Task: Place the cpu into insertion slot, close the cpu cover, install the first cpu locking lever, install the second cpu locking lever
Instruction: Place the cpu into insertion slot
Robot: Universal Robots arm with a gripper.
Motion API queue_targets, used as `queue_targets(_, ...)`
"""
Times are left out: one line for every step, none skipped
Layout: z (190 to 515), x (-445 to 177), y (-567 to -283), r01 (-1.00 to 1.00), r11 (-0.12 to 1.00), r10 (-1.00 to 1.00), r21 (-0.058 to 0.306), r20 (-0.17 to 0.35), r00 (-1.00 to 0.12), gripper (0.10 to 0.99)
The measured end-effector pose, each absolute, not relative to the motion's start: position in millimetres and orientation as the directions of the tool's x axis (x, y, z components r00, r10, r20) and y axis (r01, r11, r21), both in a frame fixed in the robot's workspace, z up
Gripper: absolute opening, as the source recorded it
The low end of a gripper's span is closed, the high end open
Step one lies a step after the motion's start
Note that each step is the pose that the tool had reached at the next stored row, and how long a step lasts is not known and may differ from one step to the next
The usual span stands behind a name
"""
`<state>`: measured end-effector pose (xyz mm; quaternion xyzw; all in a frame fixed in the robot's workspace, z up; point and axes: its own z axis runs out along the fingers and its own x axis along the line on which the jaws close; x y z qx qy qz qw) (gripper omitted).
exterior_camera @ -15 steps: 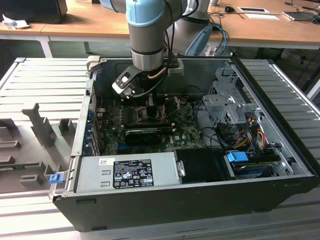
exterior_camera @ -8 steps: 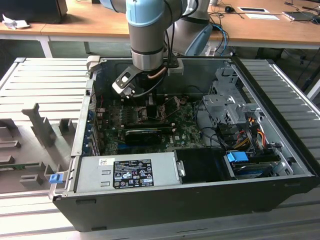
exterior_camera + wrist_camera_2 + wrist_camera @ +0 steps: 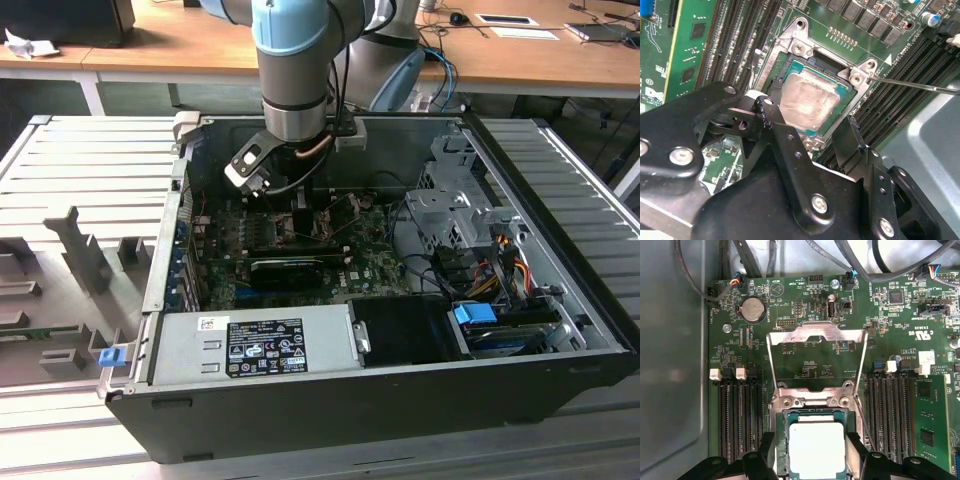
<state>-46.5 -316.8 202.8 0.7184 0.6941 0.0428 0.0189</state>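
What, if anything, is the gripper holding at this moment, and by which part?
It cannot be told: the gripper straddles the cpu, which lies in the insertion slot, with the cpu cover open.

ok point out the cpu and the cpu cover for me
cpu (image 3: pixel 817 450), first wrist view, middle of its pale upper face.
cpu cover (image 3: pixel 815 332), first wrist view, crossbar at the free end of the raised metal frame.
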Motion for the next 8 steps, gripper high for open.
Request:
queue_targets(203.6, -46.5, -316.9, 0.996, -0.036, 0.999, 0.087, 0.035, 0.033, 0.663)
queue_targets(204.3, -46.5, -317.3, 0.996, -0.035, 0.999, 0.087, 0.030, 0.033, 0.663)
queue_targets(205.2, -46.6, -317.9, 0.996, -0.035, 0.999, 0.087, 0.025, 0.033, 0.663)
queue_targets(206.8, -46.5, -318.0, 0.996, -0.035, 0.999, 0.087, 0.023, 0.033, 0.647)
queue_targets(208.0, -46.5, -318.0, 0.996, -0.035, 0.999, 0.087, 0.022, 0.033, 0.647)
queue_targets(209.0, -46.4, -317.9, 0.996, -0.035, 0.999, 0.087, 0.022, 0.033, 0.518)
queue_targets(209.4, -46.4, -317.9, 0.996, -0.035, 0.999, 0.086, 0.022, 0.033, 0.459)
queue_targets(209.6, -46.4, -317.9, 0.996, -0.035, 0.999, 0.086, 0.021, 0.033, 0.400)
